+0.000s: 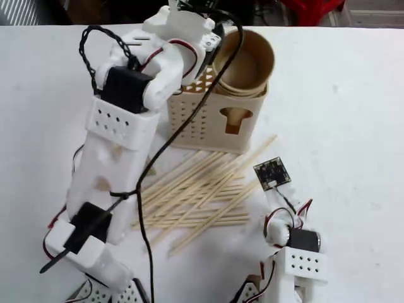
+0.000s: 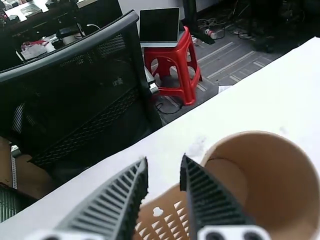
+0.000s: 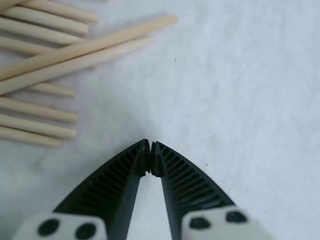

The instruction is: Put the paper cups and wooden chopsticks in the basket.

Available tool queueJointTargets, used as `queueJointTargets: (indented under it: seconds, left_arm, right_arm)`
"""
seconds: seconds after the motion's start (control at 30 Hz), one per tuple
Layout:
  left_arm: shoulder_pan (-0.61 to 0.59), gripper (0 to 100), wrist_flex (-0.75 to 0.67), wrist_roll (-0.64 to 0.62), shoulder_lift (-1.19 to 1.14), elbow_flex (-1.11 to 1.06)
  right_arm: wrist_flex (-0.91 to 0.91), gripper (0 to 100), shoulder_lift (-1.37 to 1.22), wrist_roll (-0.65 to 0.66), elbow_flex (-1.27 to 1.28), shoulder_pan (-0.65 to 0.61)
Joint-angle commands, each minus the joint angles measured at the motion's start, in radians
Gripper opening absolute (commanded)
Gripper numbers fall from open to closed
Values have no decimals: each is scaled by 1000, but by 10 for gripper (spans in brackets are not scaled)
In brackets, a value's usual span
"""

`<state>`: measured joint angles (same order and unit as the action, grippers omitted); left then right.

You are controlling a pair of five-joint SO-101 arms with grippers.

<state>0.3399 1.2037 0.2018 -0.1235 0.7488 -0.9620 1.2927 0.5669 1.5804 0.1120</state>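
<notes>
Paper cups (image 1: 243,63) are nesting in the basket (image 1: 196,120), left gripper (image 2: 164,165) hovering released above; right gripper (image 3: 150,147) is hovering clenched over open counter (image 1: 341,126) beside chopsticks (image 1: 196,196).

White tabletop (image 1: 353,95), black mesh chair (image 2: 75,90) beyond its edge, red stool (image 2: 172,65) beside the chair, laptop (image 2: 159,25) on the stool

the left arm (image 1: 120,145) hides part of the basket (image 1: 211,123) and chopsticks (image 1: 202,196).
</notes>
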Motion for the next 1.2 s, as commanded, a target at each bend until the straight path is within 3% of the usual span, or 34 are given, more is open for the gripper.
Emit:
queueJointTargets:
  seconds: [0.0, 0.2, 0.3, 0.87, 1.07, 1.17]
  left_arm:
    - [-5, 124, -3, -9, 12, 57]
    - [77, 124, 115, -9, 8, 104]
    - [84, 124, 107, -9, -2, 89]
    - [-15, 124, -172, -9, -150, 58]
    - [-25, 124, -130, -9, -133, 69]
    - [-85, 124, -23, -11, -102, 123]
  right_arm:
    - [12, 21, -4, 2, -3, -8]
    - [12, 21, -4, 2, -3, -8]
    - [12, 21, -4, 2, -3, -8]
    - [12, 21, -4, 2, -3, -10]
    - [12, 21, -4, 2, -3, -10]
    - [12, 21, -4, 2, -3, -10]
